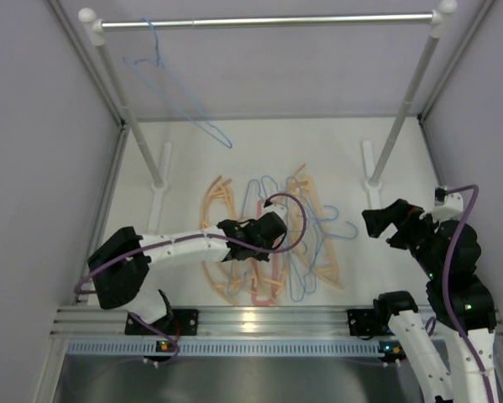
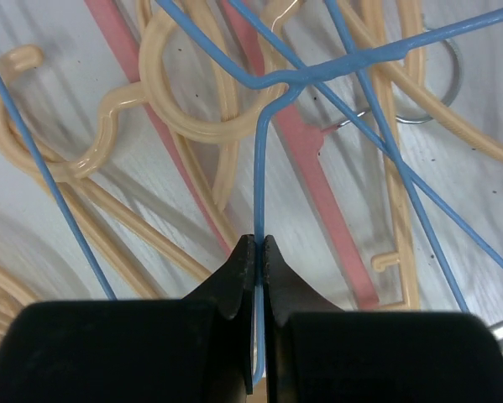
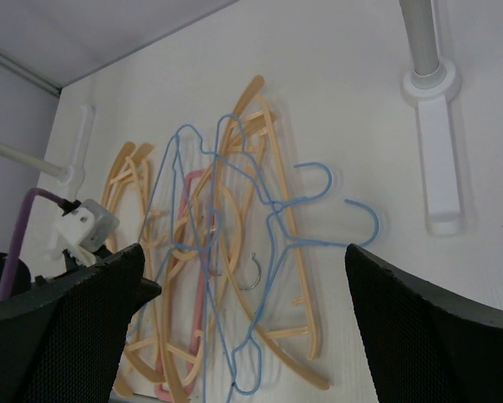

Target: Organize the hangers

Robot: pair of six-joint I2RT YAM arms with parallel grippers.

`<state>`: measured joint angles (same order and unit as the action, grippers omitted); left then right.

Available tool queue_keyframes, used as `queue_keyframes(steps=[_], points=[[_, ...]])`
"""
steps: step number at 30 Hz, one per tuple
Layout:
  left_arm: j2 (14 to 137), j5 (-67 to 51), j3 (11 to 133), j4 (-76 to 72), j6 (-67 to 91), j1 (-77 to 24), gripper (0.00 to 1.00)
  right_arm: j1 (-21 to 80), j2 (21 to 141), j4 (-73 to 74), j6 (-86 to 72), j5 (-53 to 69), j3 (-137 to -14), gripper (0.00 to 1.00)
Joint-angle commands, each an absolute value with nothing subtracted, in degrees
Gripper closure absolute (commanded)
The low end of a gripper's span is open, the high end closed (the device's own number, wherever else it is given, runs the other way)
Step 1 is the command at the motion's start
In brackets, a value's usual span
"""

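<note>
A pile of hangers (image 1: 272,243) lies flat mid-table: several peach-orange ones (image 3: 264,143), thin light-blue wire ones (image 3: 314,210) and one pink-red one (image 3: 202,294) with a metal hook (image 3: 253,273). One more blue wire hanger (image 1: 163,80) hangs on the silver rail (image 1: 268,20) at its left end. My left gripper (image 1: 259,233) is over the pile, shut on a blue hanger's wire (image 2: 262,151), pinched between the fingertips (image 2: 244,252). Peach (image 2: 175,109) and pink-red (image 2: 318,176) hangers lie beneath. My right gripper (image 1: 381,228) is wide open and empty, right of the pile.
The rail stands on two white posts with feet on the table, left (image 1: 159,180) and right (image 1: 373,172); the right foot also shows in the right wrist view (image 3: 436,126). Grey walls close in both sides. A purple cable (image 1: 297,218) loops over the left wrist.
</note>
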<state>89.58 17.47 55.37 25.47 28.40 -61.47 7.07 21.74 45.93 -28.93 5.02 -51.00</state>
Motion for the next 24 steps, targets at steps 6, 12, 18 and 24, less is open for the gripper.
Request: queue_keyframes(steps=[6,12,18,24], points=[[74.5,14.2,58.2,28.7,30.5,-61.4,1.00,6.6,22.6,46.3,-28.3,5.6,-52.4,0.01],[66.6,11.3,60.5,24.1,36.2,-61.4,1.00,6.6,23.5,46.2,-28.6,5.9,-53.7,0.01],[66.1,12.0,67.8,14.3,40.4,-61.3,1.00,6.5,24.7,45.8,-28.7,6.6,-54.5,0.01],[70.8,14.0,78.7,7.7,44.5,-61.2,1.00,6.6,26.1,45.8,-28.1,6.7,-56.1,0.00]])
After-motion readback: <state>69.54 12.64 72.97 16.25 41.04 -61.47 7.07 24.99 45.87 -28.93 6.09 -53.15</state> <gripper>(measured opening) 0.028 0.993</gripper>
